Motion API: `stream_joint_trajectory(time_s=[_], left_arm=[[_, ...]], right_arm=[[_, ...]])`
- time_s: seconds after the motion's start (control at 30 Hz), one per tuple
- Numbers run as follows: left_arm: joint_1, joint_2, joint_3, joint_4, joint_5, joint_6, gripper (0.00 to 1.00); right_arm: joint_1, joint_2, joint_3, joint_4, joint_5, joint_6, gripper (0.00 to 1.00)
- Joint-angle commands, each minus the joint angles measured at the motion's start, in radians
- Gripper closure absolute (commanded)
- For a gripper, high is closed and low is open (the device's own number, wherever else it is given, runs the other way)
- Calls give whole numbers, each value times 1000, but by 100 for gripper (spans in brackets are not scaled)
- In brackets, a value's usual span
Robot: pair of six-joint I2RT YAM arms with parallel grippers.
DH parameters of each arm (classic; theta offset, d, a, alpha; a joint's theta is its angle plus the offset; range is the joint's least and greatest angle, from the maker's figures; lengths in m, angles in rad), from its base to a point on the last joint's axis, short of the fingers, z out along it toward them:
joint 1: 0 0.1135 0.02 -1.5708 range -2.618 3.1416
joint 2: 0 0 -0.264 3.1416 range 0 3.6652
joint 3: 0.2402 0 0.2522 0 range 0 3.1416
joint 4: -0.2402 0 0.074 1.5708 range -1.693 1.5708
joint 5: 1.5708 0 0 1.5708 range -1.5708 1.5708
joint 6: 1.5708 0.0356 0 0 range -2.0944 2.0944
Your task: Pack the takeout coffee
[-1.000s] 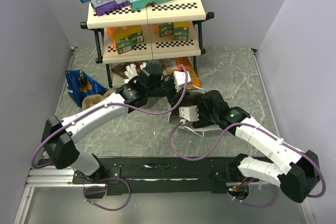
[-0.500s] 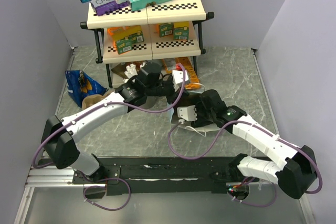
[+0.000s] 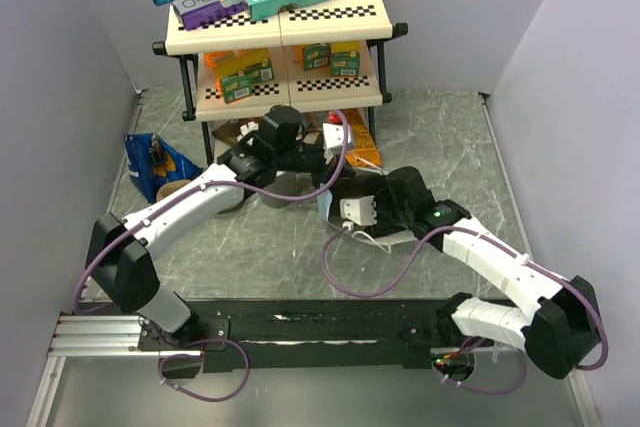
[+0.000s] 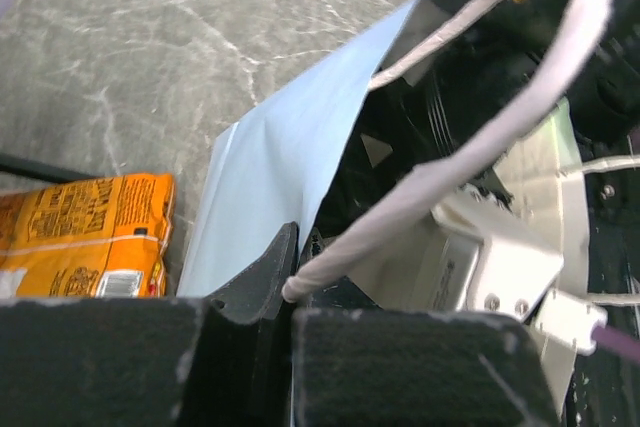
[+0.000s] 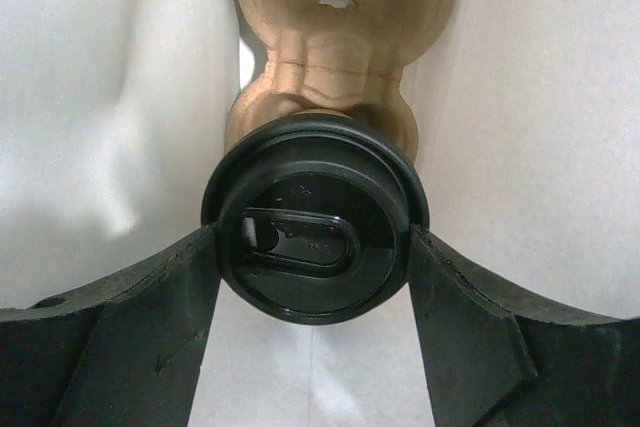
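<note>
The takeout coffee (image 5: 315,217) shows its round black lid, gripped on both sides by my right gripper (image 5: 315,247), which is shut on it. It hangs inside a white paper bag (image 5: 520,97), just in front of a brown moulded-pulp carrier (image 5: 335,47); the cup's body is hidden behind the lid. My left gripper (image 4: 290,287) is shut on the bag's white twisted handle (image 4: 470,147), holding the bag mouth up. In the top view the left gripper (image 3: 332,145) is above the bag and the right gripper (image 3: 338,205) reaches into it.
A three-tier shelf rack (image 3: 280,22) with boxes stands at the back. An orange snack pack (image 4: 85,232) lies beside the bag, near the rack's foot. A blue chip bag (image 3: 155,162) lies at the left. Grey walls close in both sides.
The left arm has barely moved, still holding the bag handle. The right gripper has moved slightly toward the rack with the coffee.
</note>
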Motion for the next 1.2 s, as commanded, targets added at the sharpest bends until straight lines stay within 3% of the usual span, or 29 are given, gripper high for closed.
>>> stream_joint_trajectory(time_s=[0.0, 0.17, 0.33, 0.4, 0.5, 0.8, 1.17], left_arm=[[0, -4, 58, -59, 142, 91, 99], [0, 6, 67, -42, 154, 102, 99], [0, 18, 90, -34, 112, 49, 55], [2, 9, 94, -33, 55, 7, 43], [2, 1, 102, -68, -38, -50, 34], [14, -28, 88, -243, -113, -218, 26], [29, -57, 88, -358, -139, -211, 23]], right_arm=[[-30, -70, -58, 71, -58, -2, 100], [-32, -109, -114, 116, -87, 18, 100], [-32, -95, -131, 160, -73, 40, 100], [-32, -93, -123, 163, -69, 57, 100], [-32, -106, -125, 167, -70, 78, 100], [-41, -171, -155, 167, -67, 101, 100], [-50, -225, -204, 186, -50, 135, 100]])
